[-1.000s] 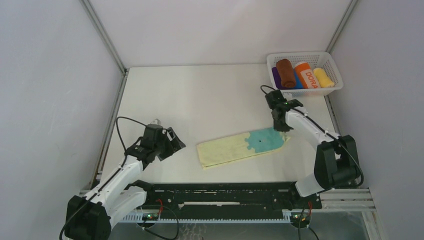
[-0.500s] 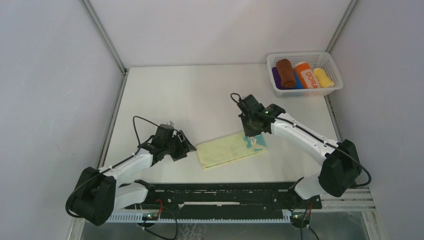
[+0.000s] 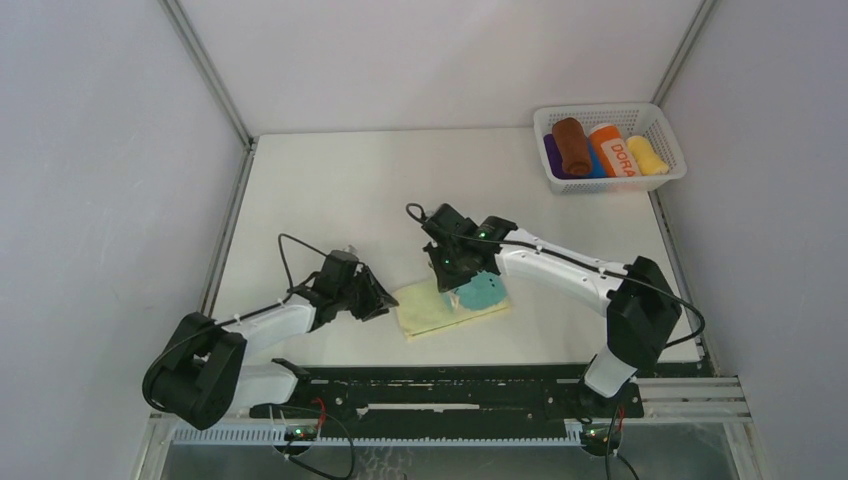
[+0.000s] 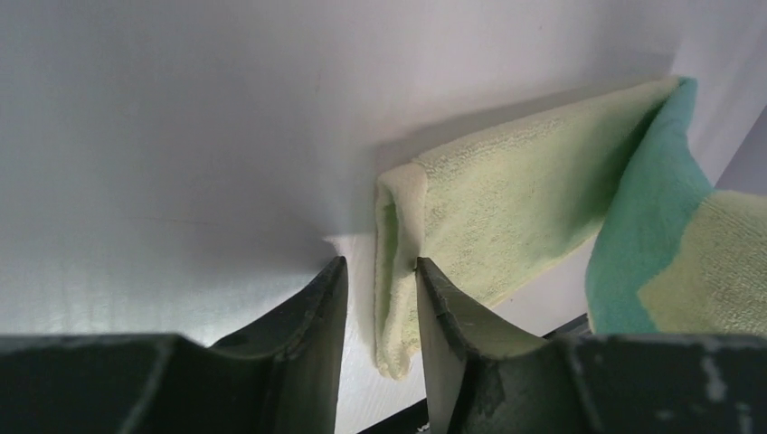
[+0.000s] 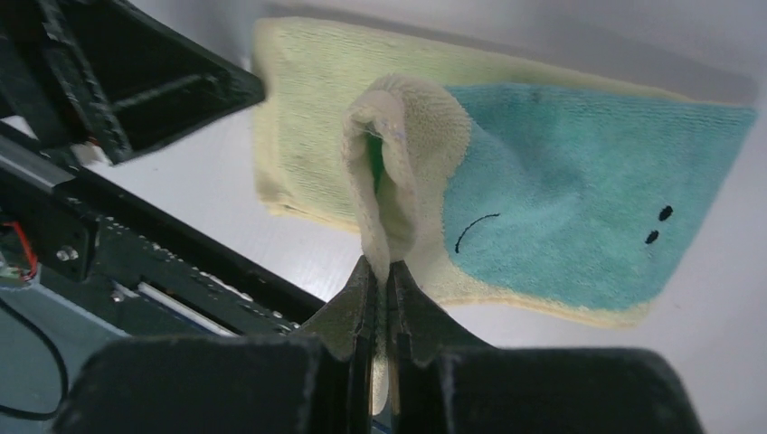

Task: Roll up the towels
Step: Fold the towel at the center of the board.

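Top external: right claw [image 3: 448,288] pinches teal towel [image 3: 486,293]; left claw [image 3: 389,304] apart astride its edge; basket [image 3: 600,107] distant.

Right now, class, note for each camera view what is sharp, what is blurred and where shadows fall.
Top external view: soft even light, everything sharp, faint shadows. Left wrist view: left gripper dark and soft-edged, a shadow band behind the teal-and-cream terry towel. Right wrist view: right gripper blurred up close, the towel's teal face crisp.

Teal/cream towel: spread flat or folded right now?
Partly folded: right gripper pinches one end of the towel, doubled back teal-side-up over the flat cream part.
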`<move>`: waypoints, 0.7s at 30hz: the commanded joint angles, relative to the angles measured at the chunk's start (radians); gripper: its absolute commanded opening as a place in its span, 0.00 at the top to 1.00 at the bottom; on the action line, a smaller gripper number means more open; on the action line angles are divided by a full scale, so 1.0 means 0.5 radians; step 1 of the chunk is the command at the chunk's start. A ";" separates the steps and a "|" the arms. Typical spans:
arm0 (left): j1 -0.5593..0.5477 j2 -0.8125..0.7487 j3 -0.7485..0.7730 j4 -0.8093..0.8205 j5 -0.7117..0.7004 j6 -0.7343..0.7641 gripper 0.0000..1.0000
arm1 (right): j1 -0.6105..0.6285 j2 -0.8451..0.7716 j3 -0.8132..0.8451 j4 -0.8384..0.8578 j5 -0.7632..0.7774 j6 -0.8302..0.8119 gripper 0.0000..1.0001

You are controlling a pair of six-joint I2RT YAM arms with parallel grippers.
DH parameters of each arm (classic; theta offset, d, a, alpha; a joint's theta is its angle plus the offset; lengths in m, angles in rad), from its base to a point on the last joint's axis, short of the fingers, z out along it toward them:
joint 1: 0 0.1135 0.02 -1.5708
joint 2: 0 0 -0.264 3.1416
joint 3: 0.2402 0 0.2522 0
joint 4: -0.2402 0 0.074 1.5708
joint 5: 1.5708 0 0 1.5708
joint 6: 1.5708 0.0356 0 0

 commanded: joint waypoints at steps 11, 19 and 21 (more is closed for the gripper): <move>-0.146 0.119 -0.056 0.174 0.017 -0.086 0.72 | 0.178 0.331 0.240 0.191 -0.155 0.379 1.00; -0.170 0.127 -0.064 0.178 0.011 -0.100 0.74 | 0.197 0.484 0.258 0.266 -0.086 0.521 1.00; -0.172 0.124 -0.068 0.178 0.007 -0.101 0.74 | 0.200 0.509 0.258 0.298 -0.066 0.541 1.00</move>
